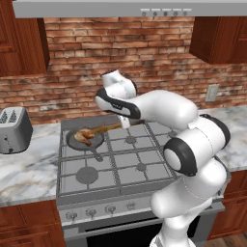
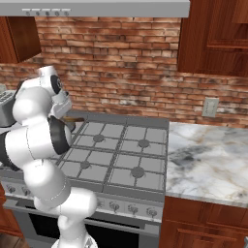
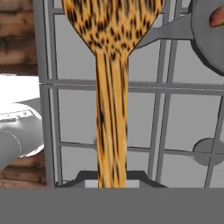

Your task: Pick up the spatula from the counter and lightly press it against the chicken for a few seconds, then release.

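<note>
The end effector [image 3: 112, 179] is pinching the spatula [image 3: 112, 109] low on its wooden handle. The handle runs up between the two dark tips, and the broad mottled blade points away from the hand. The spatula is off the table [image 1: 29, 169], held in the air over the stove [image 1: 120, 164]. In the left base view it reaches from the wrist toward the pan [image 1: 73, 143] on the back left burner, where the chicken [image 1: 85, 136] lies. There the blade end seems to meet the top of the chicken, but in the hand view the pan [image 3: 209, 43] and the chicken [image 3: 217, 16] sit off to one side of the blade, not under it. I cannot tell whether they touch. The pickup looks done, and the step in hand is bringing the blade onto the chicken. The next move probably calls for a small sideways shift to line the blade up over the meat. After that comes a slow, shallow descent until it just bears on it, a brief hold, then letting go. Too much push could slide the chicken or tip the pan by its handle [image 1: 96, 155].
</note>
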Controlling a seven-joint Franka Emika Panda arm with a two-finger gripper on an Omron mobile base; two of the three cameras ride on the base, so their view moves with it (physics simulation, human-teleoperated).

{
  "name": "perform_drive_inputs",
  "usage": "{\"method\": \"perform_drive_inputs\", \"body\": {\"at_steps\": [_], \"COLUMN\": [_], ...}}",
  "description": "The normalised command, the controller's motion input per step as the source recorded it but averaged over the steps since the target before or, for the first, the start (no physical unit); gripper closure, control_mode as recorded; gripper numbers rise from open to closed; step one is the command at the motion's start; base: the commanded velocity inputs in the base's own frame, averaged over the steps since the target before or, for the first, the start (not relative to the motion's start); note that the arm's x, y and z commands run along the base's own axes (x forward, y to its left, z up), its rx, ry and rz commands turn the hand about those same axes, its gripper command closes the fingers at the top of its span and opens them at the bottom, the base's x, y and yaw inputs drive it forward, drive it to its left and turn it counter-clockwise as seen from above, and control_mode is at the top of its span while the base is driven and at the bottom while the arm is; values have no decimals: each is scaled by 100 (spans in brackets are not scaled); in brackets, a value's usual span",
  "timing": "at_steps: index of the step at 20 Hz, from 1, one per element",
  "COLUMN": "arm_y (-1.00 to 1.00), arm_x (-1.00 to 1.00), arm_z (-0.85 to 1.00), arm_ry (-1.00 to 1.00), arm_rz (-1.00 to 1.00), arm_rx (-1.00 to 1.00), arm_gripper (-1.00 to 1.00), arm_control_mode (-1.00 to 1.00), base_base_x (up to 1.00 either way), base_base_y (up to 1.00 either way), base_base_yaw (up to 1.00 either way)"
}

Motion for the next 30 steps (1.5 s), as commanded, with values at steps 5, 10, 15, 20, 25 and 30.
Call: {"method": "perform_drive_inputs", "body": {"at_steps": [5, 10, 15, 20, 25, 30], "arm_y": [16, 16, 11, 2, 0, 3], "arm_x": [1, 7, 15, 19, 14, 15], "arm_z": [0, 0, 0, 0, 0, -9], "arm_ry": [0, 0, 0, 0, 0, 0], "arm_rz": [0, 0, 0, 0, 0, 0], "arm_rx": [-9, -9, -8, -8, -6, -5], "arm_gripper": [100, 100, 100, 100, 100, 100], "arm_control_mode": [-100, -100, -100, -100, -100, -100], "base_base_x": [0, 0, 0, 0, 0, 0], "base_base_y": [0, 0, 0, 0, 0, 0], "base_base_yaw": [0, 0, 0, 0, 0, 0]}}
